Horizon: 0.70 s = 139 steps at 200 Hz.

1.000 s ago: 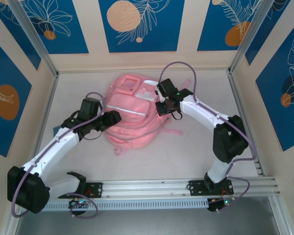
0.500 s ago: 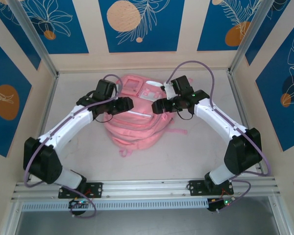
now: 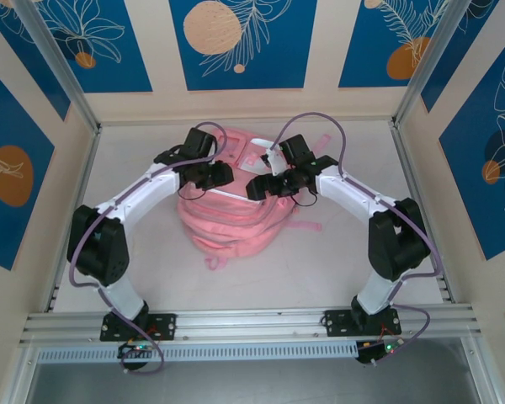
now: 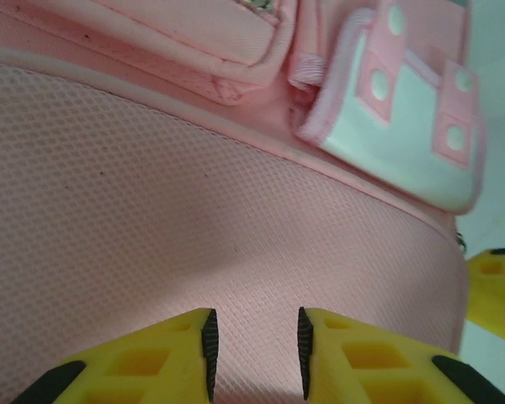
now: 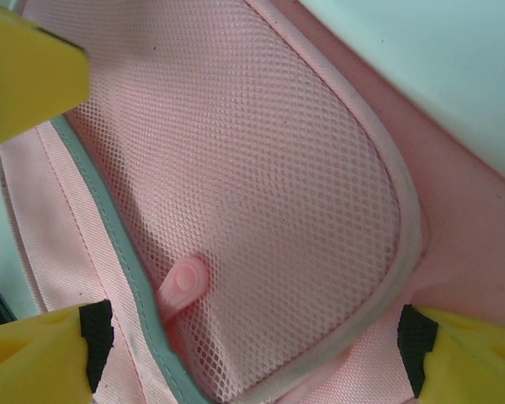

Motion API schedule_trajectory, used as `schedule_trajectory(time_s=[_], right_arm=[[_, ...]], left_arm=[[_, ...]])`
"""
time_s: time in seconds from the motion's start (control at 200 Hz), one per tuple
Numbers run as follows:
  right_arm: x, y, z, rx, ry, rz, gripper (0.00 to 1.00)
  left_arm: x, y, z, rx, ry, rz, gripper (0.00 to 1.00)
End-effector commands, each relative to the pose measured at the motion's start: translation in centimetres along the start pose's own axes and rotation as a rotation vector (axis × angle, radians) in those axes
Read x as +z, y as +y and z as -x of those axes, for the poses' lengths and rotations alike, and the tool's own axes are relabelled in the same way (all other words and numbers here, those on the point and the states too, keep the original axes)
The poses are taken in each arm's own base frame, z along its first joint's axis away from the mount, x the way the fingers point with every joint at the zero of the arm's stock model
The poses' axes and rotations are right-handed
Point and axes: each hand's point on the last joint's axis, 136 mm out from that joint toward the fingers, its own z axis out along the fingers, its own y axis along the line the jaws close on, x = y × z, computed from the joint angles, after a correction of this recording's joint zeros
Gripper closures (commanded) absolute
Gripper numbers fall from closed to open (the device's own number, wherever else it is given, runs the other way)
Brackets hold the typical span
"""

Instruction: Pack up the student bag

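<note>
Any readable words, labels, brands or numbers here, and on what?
None readable.
The student bag shows no lettering; its pale front patch has only pink squares with dots.
The wall panels carry leaf-and-circle artwork, no words.

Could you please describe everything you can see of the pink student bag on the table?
The student bag is a soft pink fabric backpack lying flat on the table, with a strap trailing at its near edge. It has mesh panels, grey piping, a pink zip pull and a pale patch with pink studs. The left gripper and right gripper hang open just above it; contact is unclear.
</note>
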Motion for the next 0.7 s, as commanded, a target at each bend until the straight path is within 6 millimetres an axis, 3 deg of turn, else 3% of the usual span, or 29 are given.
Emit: schedule_trajectory(time_s=[0.0,0.325,0.505,0.69], right_arm=[[0.2,1.7,0.0,-0.053,0.023,0.109,0.11],[-0.8,2.7,-4.1,-0.087,0.109,0.179,0.16],[-2.0,4.3,-6.7,-0.119,0.157,0.222,0.39],[-2.4,3.2,-6.4,-0.165,0.122,0.099,0.51]], left_arm=[[1.1,1.3,-0.5,-0.017,0.024,0.087,0.69],[3.2,2.1,-1.7,-0.016,0.074,0.135,0.70],[3.0,1.7,-1.4,-0.016,0.072,0.121,0.70],[2.2,0.4,-0.8,-0.005,0.060,0.078,0.70]])
